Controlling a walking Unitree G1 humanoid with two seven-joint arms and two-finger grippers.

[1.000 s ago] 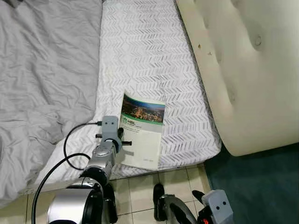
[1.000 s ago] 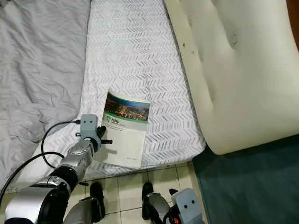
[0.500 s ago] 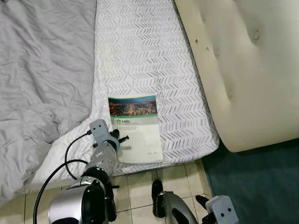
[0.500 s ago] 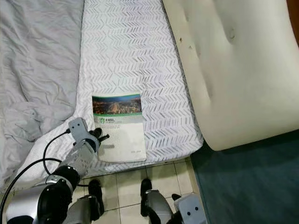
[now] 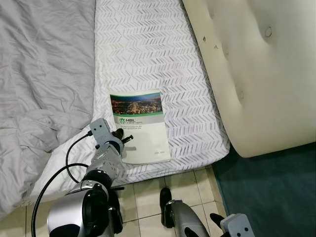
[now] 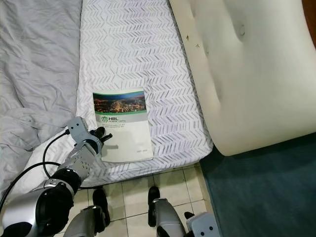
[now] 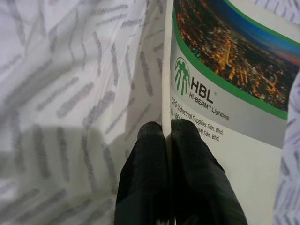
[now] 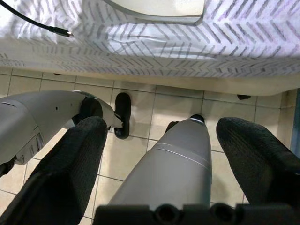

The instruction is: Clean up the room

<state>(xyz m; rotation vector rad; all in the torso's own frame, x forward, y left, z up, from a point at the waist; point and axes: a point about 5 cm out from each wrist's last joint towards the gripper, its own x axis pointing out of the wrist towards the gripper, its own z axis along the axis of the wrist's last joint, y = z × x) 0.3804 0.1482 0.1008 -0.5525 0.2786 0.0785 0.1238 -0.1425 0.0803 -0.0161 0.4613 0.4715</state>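
At the bed's [image 5: 148,54] foot edge | left end effector [image 7: 168,136] pinched together on the HBL catalogue's [image 5: 139,126] spine edge | catalogue has swung square in the last second, suggesting lift-off soon | right end effector [image 8: 164,154] spread, idle over floor tiles [image 8: 140,150]

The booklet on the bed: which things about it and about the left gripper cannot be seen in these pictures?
- Small print on the booklet: too small in the eye views, partly hidden by the fingers in the left wrist view.
- Its lower part: cut off by the left wrist view's edge.
- Whether the left gripper pinches the booklet's edge or just rests against it: the closed fingers hide the contact.
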